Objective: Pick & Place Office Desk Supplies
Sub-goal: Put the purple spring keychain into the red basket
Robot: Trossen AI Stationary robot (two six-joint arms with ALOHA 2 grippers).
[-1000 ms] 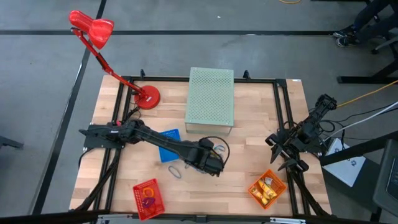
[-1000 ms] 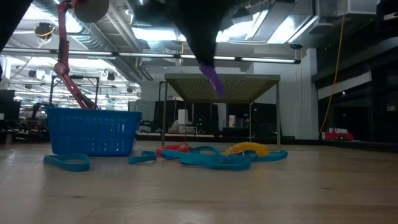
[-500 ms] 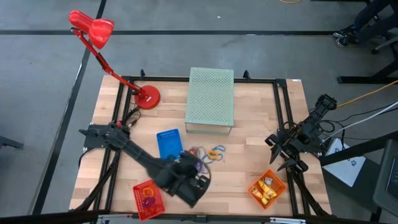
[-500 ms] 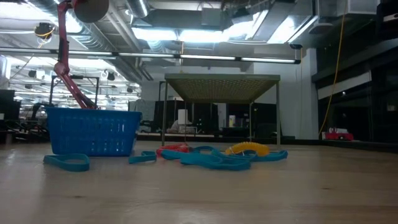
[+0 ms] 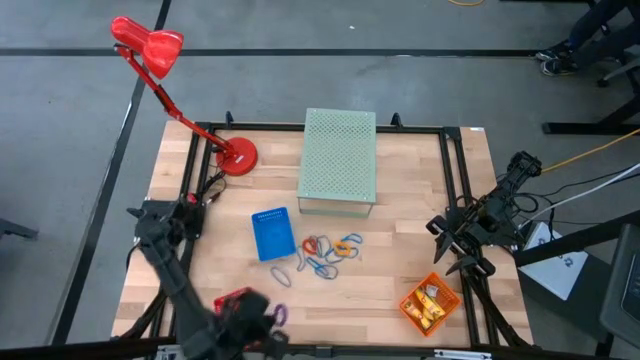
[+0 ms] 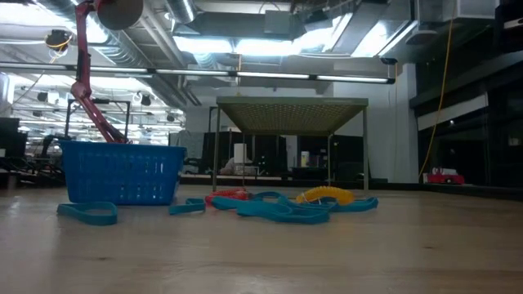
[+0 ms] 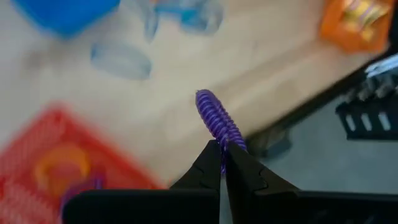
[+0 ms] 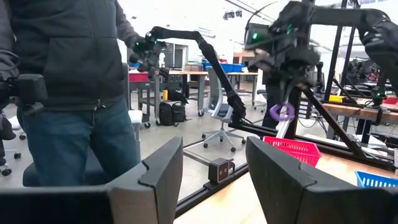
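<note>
The left arm stretches from its base at the table's left edge down to the front edge, where the left gripper (image 7: 222,163) hangs with its two dark fingers pinched together on a purple loop (image 7: 217,118) that sticks out past the fingertips. The right arm is folded at the table's right edge, its right gripper (image 8: 214,165) held with fingers spread apart, grasping nothing.

High view: even, diffuse overhead light; pale wooden worktop (image 5: 400,262) bright, shadows soft and short. Left arm near front edge smeared by motion blur. Low view: dim foreground, glaring ceiling light strips (image 6: 245,41) behind; near worktop surface out of focus. Left wrist view: heavy blur; only ribbed purple rubber loop (image 7: 217,118) fairly sharp. Right wrist view: bright, washed-out background; near dark fingers (image 8: 155,177) soft.
</note>
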